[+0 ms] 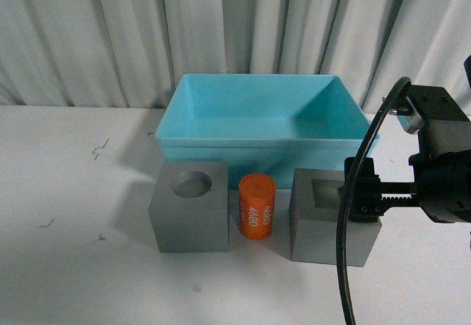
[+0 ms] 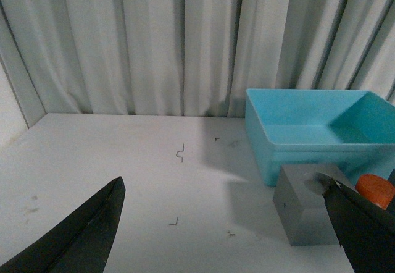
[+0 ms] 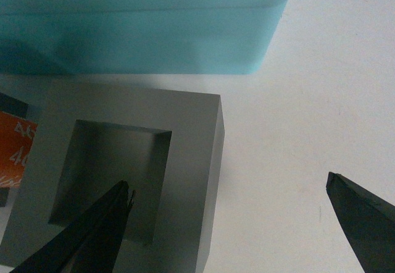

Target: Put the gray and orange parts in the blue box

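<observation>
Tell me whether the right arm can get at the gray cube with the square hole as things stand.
Probably yes. The right tool is open at the square-hole cube, one finger over its hole, the other past its outer side. The orange cylinder stands clear on the cube's other side.

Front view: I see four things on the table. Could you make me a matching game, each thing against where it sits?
Things:
1. gray cube with the round hole
2. orange cylinder
3. gray cube with the square hole
4. blue box

Places:
A. behind the other three, nearest the curtain
B. middle of the front row
C. left end of the front row
D. right end of the front row

Pairs: 1-C, 2-B, 3-D, 4-A
</observation>
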Motion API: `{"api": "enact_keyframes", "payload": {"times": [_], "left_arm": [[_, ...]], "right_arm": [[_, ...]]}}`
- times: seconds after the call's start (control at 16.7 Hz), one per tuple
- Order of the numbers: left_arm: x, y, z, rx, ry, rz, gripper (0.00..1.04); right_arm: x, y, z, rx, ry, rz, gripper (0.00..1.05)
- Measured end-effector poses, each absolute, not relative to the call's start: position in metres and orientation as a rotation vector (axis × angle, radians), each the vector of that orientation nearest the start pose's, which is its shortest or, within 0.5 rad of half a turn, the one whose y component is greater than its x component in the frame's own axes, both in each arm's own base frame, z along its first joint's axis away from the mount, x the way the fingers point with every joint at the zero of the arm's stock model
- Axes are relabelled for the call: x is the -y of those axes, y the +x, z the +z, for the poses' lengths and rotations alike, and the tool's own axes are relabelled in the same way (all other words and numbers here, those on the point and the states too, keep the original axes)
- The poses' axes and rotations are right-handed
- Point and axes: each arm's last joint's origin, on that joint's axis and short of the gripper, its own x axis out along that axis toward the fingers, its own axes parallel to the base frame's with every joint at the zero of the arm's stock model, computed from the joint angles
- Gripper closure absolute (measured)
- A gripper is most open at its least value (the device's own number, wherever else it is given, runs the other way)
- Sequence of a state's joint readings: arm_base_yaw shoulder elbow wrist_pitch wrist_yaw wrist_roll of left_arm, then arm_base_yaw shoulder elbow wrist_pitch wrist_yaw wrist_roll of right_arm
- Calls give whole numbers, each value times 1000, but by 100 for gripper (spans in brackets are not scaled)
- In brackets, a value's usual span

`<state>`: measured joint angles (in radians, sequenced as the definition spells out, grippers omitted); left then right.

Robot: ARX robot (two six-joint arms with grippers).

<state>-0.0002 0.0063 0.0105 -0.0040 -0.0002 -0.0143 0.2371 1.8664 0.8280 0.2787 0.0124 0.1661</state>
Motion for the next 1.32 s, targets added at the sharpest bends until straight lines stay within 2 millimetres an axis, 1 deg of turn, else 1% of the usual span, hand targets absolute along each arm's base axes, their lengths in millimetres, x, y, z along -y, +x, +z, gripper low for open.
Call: {"api": "enact_keyframes", "payload": {"times": [0.18, 0.24, 0.42, 0.54, 0.6, 0.72, 0.78, 0.84, 0.9, 0.96, 1.02, 1.08, 1.14, 1.26, 1.32], "left_arm": [[0, 97, 166, 1, -14, 0, 7], [0, 97, 166, 1, -14, 0, 7], [0, 97, 166, 1, -14, 0, 7], [0, 97, 166, 1, -14, 0, 7], [0, 97, 166, 1, -14, 0, 7], [0, 97, 166, 1, -14, 0, 7], [0, 97, 166, 1, -14, 0, 7], [0, 97, 166, 1, -14, 0, 7], [0, 97, 166, 0, -14, 0, 7], [0, 97, 166, 1, -14, 0, 7], [0, 97, 166, 1, -14, 0, 7], [0, 97, 166, 1, -14, 0, 7], [0, 97, 166, 1, -14, 0, 7], [0, 97, 166, 1, -14, 0, 7], [0, 97, 166, 1, -14, 0, 7]], "right_arm": [[-84, 341, 103, -778, 85, 142, 6], [-88, 343, 96, -803, 96, 140, 6], [-94, 343, 96, -810, 94, 157, 8], [-96, 342, 96, -812, 89, 159, 21], [-96, 342, 96, -812, 89, 158, 31], [-95, 340, 96, -810, 85, 145, 55], [-94, 338, 97, -807, 83, 142, 63], [-90, 331, 98, -803, 80, 123, 77], [-86, 320, 100, -792, 65, 111, 86], [-82, 308, 105, -786, 39, 99, 86], [-78, 296, 114, -770, 17, 97, 86], [-74, 286, 131, -735, -5, 95, 86], [-69, 282, 152, -672, -13, 96, 86], [-51, 283, 208, -488, -15, 64, 86], [-36, 289, 243, -359, -19, 23, 86]]}}
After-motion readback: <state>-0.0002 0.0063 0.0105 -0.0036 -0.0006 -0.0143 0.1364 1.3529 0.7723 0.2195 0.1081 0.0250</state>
